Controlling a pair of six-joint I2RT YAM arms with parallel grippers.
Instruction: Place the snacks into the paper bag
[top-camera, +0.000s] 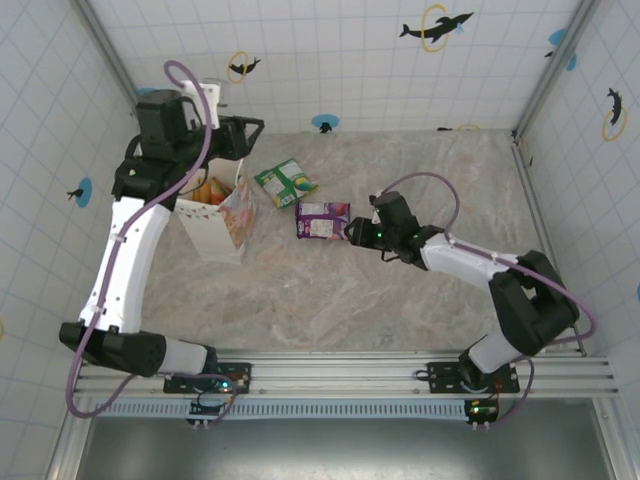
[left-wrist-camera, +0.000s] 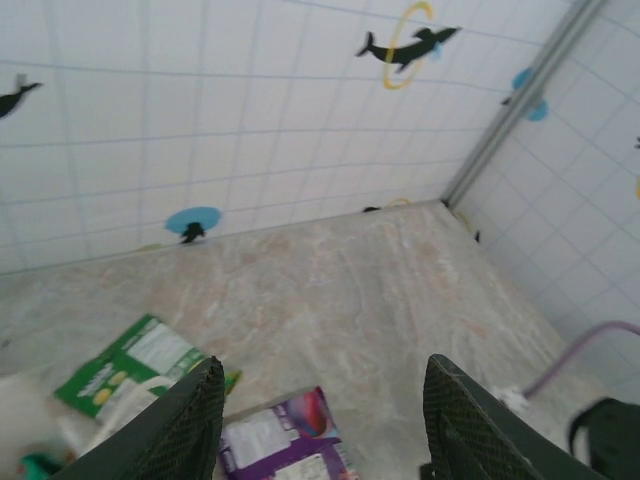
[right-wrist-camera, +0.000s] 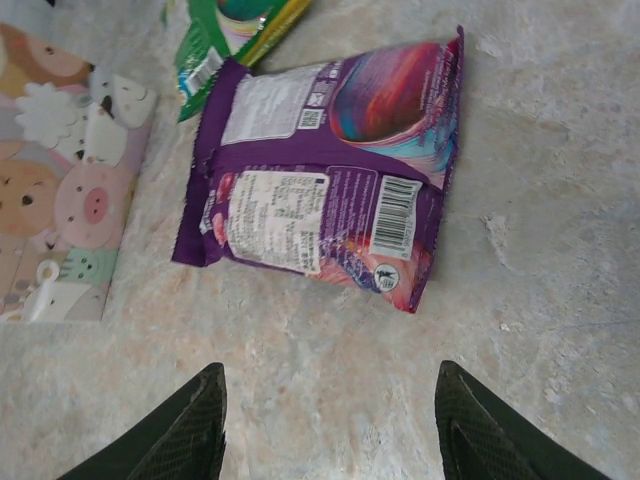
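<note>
Purple packet (right-wrist-camera: 320, 170) lies flat at 3 o'clock of paper bag (top-camera: 208, 236), w/ green-white packet (top-camera: 285, 183) at its 11. Prob. light, crinkly, slippery foil, so pinch a crimped edge. R gripper (right-wrist-camera: 325, 415) spread, empty, just beside it. L gripper (left-wrist-camera: 320, 400) spread, empty, near bag's 1 o'clock.

Purple packet (right-wrist-camera: 320, 170), upturned face: two white printed panels, a barcode (right-wrist-camera: 395, 215) and a small round mark near its lower edge, all lettering too fine to read. Green-white packet (right-wrist-camera: 205, 40): white label patch at its edge, likewise illegible. No brand name, word or number can be made out anywhere.
</note>
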